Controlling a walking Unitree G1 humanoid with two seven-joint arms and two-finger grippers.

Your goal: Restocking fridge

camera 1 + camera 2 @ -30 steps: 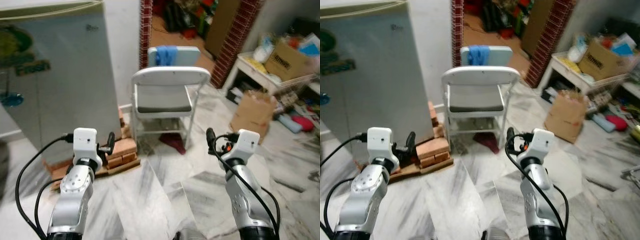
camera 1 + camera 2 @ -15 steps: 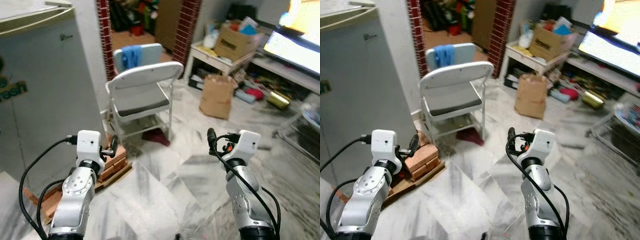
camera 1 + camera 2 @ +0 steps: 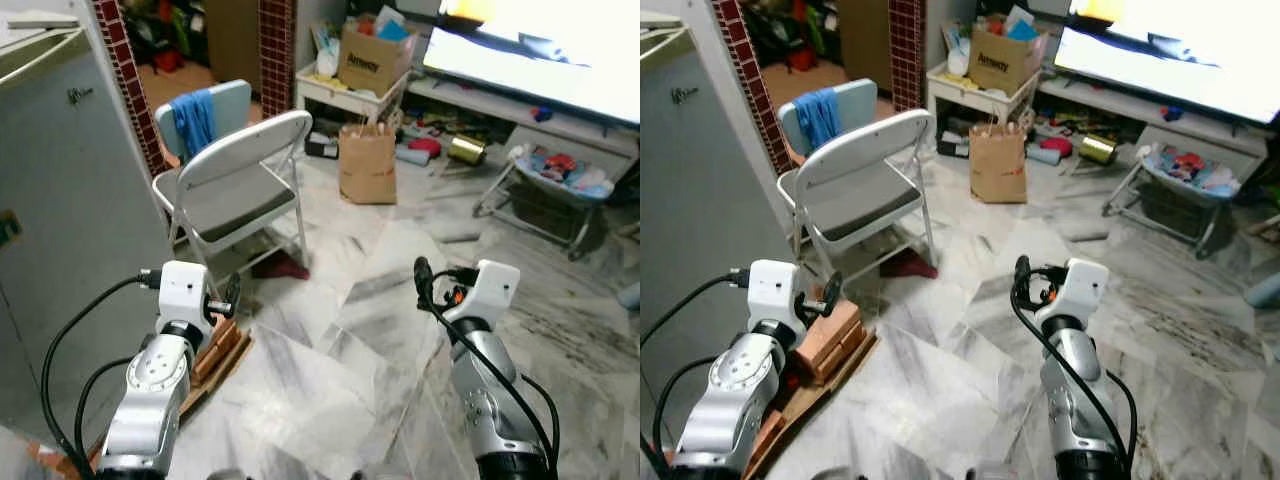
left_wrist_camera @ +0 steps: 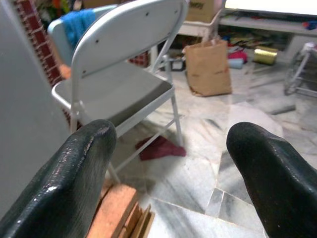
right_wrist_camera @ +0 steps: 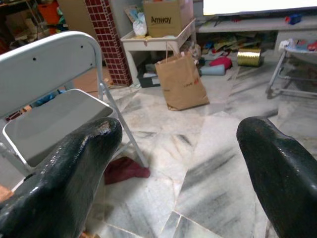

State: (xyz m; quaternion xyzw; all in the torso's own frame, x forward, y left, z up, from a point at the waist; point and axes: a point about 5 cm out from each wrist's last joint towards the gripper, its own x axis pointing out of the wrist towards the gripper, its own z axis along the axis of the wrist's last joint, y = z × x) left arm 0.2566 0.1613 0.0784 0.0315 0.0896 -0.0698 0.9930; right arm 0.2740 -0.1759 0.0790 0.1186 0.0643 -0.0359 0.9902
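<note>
Well, both the left pincer [image 4: 171, 163] and right pincer [image 5: 173, 163] gape empty near a folding chair [image 3: 235, 180].

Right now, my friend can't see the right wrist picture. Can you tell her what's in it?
Two fat black fingers stick out wide apart, holding nothing, over a grey marble floor. Behind the left one stands a white folding chair, and between them a brown paper bag, with a dark red cloth under the chair.

Two silver arms rose from the lower frame — each capped by a white boxy wrist module, black cables looping alongside. The left gripper [image 4: 168, 163] and right gripper [image 5: 176, 158] had glossy, rounded black fingers — orange-red detail beside the right module.
</note>
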